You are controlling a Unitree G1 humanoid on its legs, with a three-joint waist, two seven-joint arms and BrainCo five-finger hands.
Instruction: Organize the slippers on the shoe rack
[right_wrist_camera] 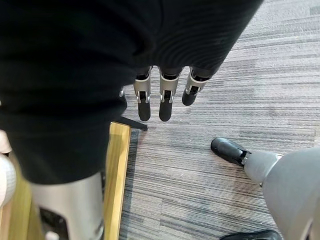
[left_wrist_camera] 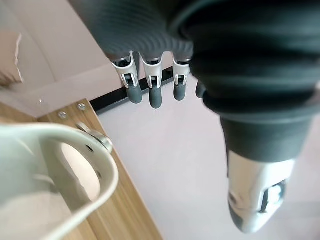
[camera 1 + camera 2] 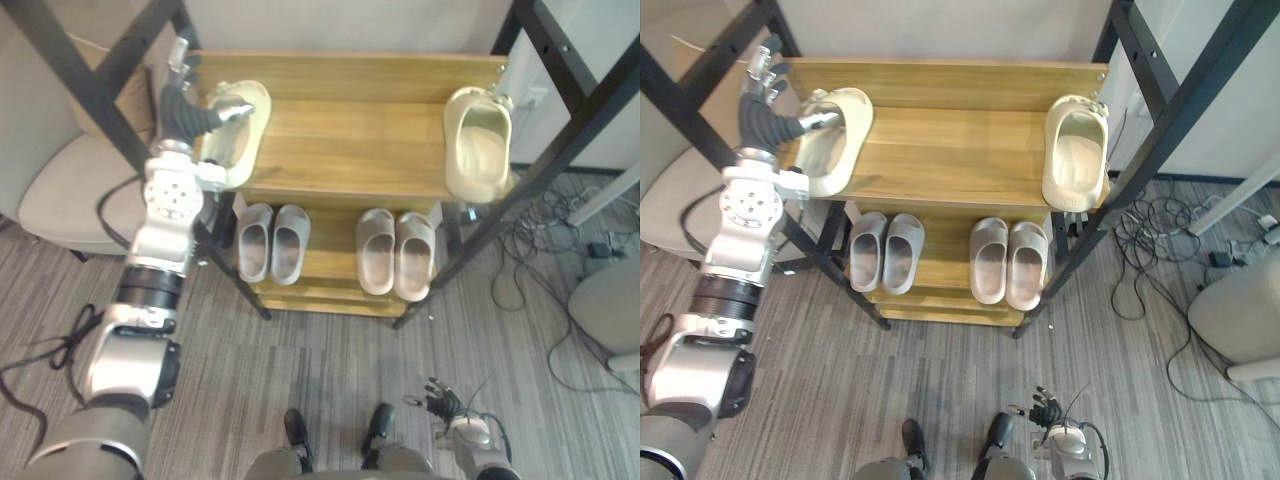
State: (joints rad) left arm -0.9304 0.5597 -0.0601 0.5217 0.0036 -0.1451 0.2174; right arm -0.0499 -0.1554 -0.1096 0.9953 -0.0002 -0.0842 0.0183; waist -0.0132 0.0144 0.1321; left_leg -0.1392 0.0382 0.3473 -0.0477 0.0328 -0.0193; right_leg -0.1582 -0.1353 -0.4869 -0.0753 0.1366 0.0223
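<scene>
Slippers [image 3: 989, 260] occupy both shelves of the shoe rack [image 3: 350, 140].

1. Right hand [image 3: 445, 405]: low over the grey striped floor [image 3: 300, 380], in front of the rack and well apart from it. Its fingers [image 1: 165, 102] hang straight and side by side, holding nothing.
2. Lower shelf: the left grey pair [image 3: 272, 242] and the right grey pair [image 3: 395, 253] stand side by side, toes toward the back. The two slippers of each pair touch, and a gap separates the pairs.
3. Upper shelf: the right cream slipper [image 3: 478, 145] lies at the right edge, near the front. The left cream slipper [image 3: 240, 135] lies at the left edge.
4. Left hand [image 3: 200, 115]: raised at the left cream slipper. Its fingers [image 2: 155, 92] are straight and point past the shelf toward the wall. Its thumb [image 3: 235, 112] reaches across the slipper's opening (contact cannot be confirmed). Nothing is clasped.
</scene>
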